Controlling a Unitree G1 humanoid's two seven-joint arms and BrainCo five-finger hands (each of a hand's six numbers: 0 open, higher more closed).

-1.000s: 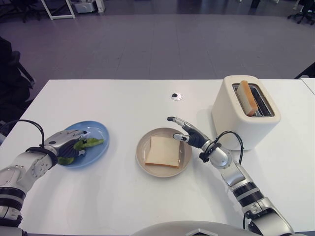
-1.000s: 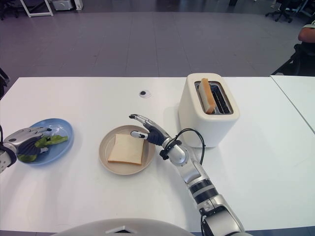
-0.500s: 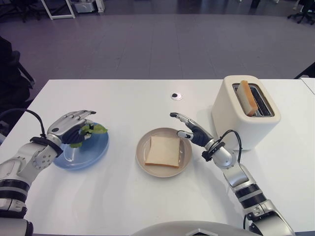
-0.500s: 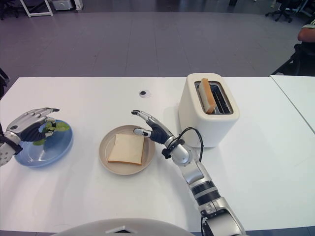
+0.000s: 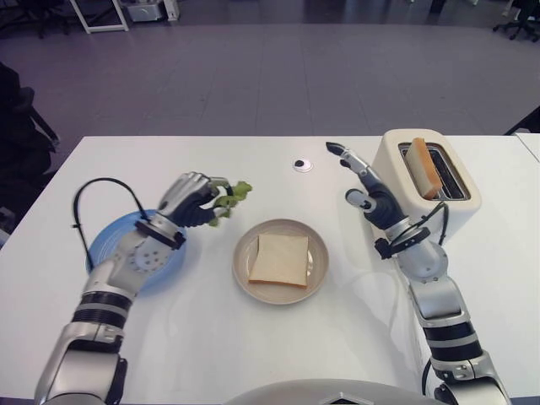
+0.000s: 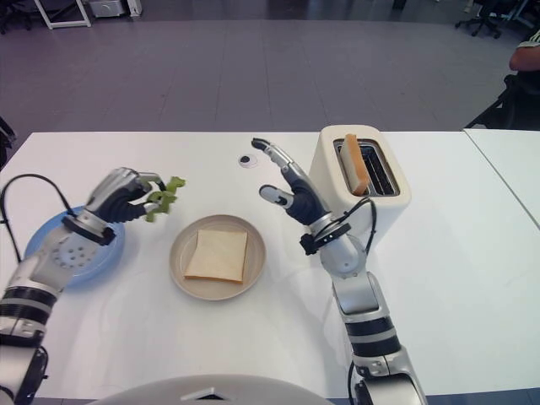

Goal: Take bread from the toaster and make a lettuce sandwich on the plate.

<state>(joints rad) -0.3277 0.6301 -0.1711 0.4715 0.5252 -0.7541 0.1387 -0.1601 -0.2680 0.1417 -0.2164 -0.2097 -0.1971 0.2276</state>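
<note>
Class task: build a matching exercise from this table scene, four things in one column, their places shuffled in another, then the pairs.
1 green lettuce leaf
2 pale square bread slice
3 browned toast slice
4 right hand

A in the slot of the cream toaster
B in the left hand
C aloft beside the toaster
D on the round beige plate

Pairs: 1-B, 2-D, 3-A, 4-C
</note>
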